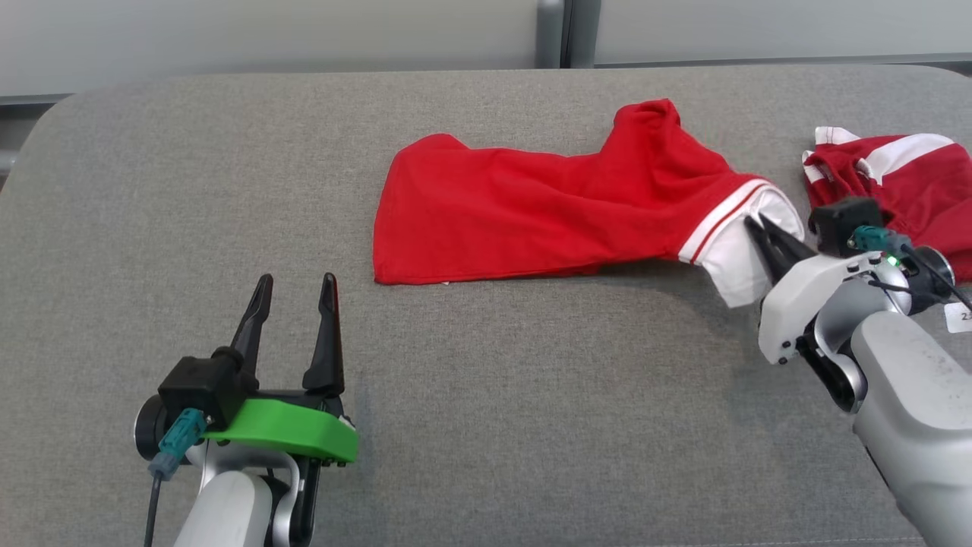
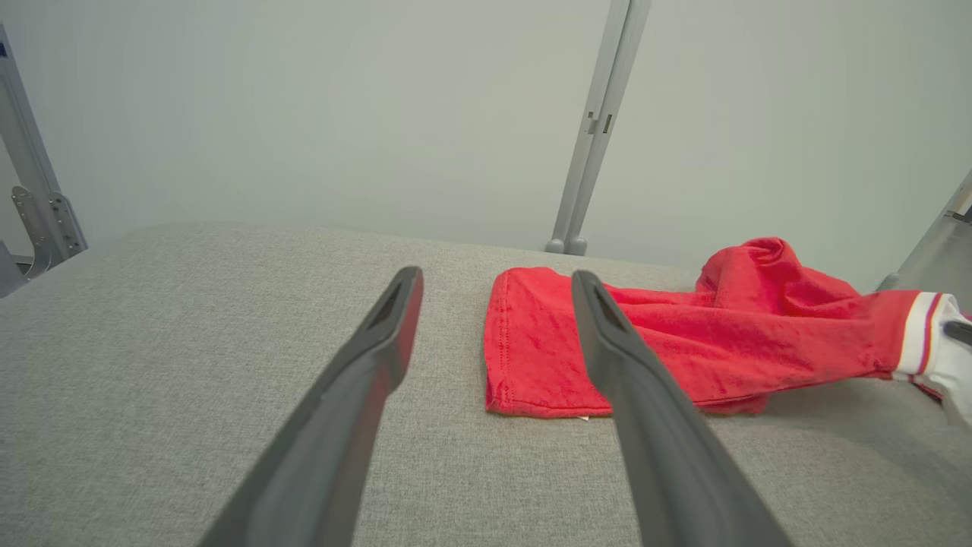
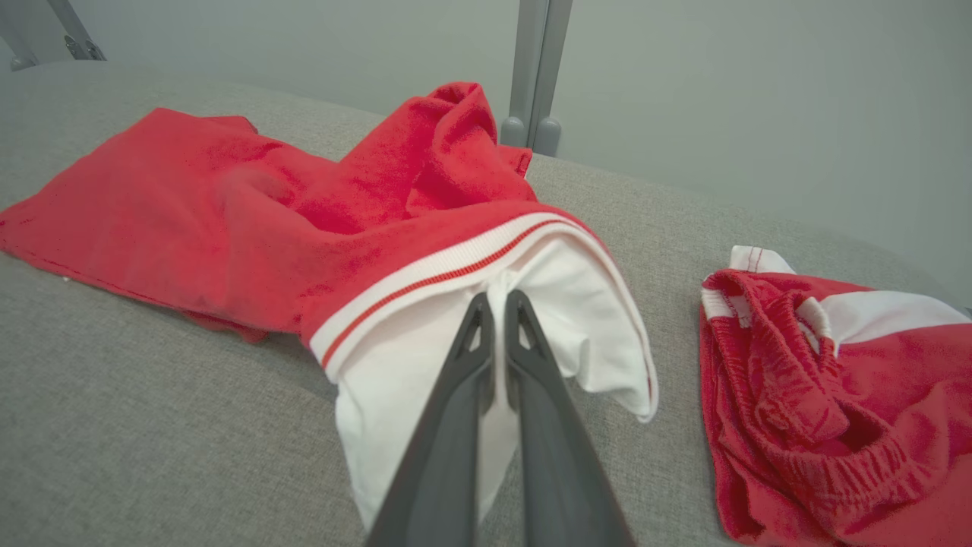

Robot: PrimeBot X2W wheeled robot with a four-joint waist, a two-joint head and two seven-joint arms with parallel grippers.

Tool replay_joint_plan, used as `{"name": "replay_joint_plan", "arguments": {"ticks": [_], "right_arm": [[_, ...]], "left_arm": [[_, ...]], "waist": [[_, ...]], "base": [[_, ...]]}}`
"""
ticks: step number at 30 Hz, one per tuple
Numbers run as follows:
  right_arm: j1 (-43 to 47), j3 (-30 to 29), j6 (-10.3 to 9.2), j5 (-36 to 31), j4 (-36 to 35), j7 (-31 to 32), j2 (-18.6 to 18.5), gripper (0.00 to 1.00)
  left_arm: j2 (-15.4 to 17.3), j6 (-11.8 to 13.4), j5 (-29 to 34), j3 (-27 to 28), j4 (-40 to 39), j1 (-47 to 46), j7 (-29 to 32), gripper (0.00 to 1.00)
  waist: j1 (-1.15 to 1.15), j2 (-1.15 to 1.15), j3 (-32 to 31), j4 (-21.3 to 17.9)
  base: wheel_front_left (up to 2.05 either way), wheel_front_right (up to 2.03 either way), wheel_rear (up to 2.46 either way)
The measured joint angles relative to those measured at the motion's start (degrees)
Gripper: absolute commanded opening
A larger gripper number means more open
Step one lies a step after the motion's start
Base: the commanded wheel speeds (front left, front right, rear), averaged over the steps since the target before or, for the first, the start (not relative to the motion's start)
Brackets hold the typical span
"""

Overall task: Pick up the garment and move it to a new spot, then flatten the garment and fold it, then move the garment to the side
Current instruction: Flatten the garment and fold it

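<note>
A red garment [image 1: 531, 209] with a white, red-striped end lies across the middle of the grey padded table [image 1: 493, 395]; its right end is lifted off the surface. My right gripper [image 1: 755, 224] is shut on that white end, and in the right wrist view the two fingers [image 3: 497, 300] pinch the white fabric of the garment [image 3: 266, 220]. My left gripper [image 1: 295, 292] hovers open at the lower left, well short of the garment's left hem. Between its spread fingers [image 2: 380, 357], the left wrist view has the hem of the garment [image 2: 547, 357] ahead.
A second red-and-white garment [image 1: 896, 178] lies crumpled at the table's right edge, close beside my right arm; the same second garment [image 3: 828, 387] appears in the right wrist view. A grey wall with a vertical post [image 1: 558, 34] stands behind the table.
</note>
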Motion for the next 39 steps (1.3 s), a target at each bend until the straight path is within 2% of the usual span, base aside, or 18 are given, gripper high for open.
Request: {"name": "replay_joint_plan", "arguments": {"ticks": [9,15,20,30,31,32,33,34,35,39], "right_arm": [[6.1,3.1,1.10,3.1,-2.2,11.9,0.1,0.00],[6.0,4.0,1.49,4.8,-4.7,15.2,2.0,0.00],[2.0,4.5,1.52,5.0,-4.8,17.2,3.3,0.00],[-2.5,3.5,1.51,5.4,-0.3,19.4,4.4,0.01],[-3.0,3.6,1.51,5.3,0.3,19.4,4.4,0.11],[-3.5,3.6,1.46,5.1,0.7,19.2,4.4,0.31],[-4.2,3.6,1.46,5.0,1.2,19.2,4.6,0.38],[-4.7,3.6,1.45,5.0,1.6,19.2,4.8,0.54],[-5.0,3.5,1.43,5.0,2.0,18.9,5.1,1.00],[-4.9,2.5,1.44,6.1,2.3,16.4,6.3,1.00]], "left_arm": [[0.0,0.0,0.1,-0.4,-0.6,1.1,0.0,1.00],[0.1,0.0,0.1,-0.9,-1.3,2.0,0.0,1.00],[0.1,0.0,0.1,-2.2,-1.5,2.0,0.0,1.00],[0.2,-0.5,0.1,-3.4,-1.5,2.0,0.0,1.00],[0.2,-0.5,0.1,-3.4,-1.5,2.0,0.0,1.00],[0.2,-0.5,0.1,-3.3,-1.5,2.0,0.0,1.00],[0.2,-0.5,0.1,-3.1,-1.5,2.0,0.0,1.00],[0.2,-0.5,0.1,-3.0,-1.5,2.0,0.0,1.00],[0.2,-0.5,0.1,-2.9,-1.5,2.0,0.0,1.00],[0.2,-0.5,0.1,-2.7,-1.5,2.0,0.0,1.00]], "waist": [[0.00,0.00,-1.6,0.5],[0.00,0.00,-1.7,1.8],[0.00,0.00,-1.1,2.9],[0.00,0.00,0.3,5.8],[0.00,0.00,0.5,6.1],[0.00,0.00,0.6,6.4],[0.00,0.00,0.8,6.6],[0.00,0.00,1.0,6.8],[0.00,0.00,1.2,6.9],[0.00,0.00,1.5,7.0]], "base": [[0.00,0.00,0.00],[0.00,0.00,0.00],[0.00,0.00,0.00],[0.00,0.00,0.00],[0.00,0.00,0.00],[0.00,0.00,0.00],[0.00,0.00,0.00],[0.00,0.00,0.00],[0.00,0.00,0.00],[0.00,0.00,0.00]]}}
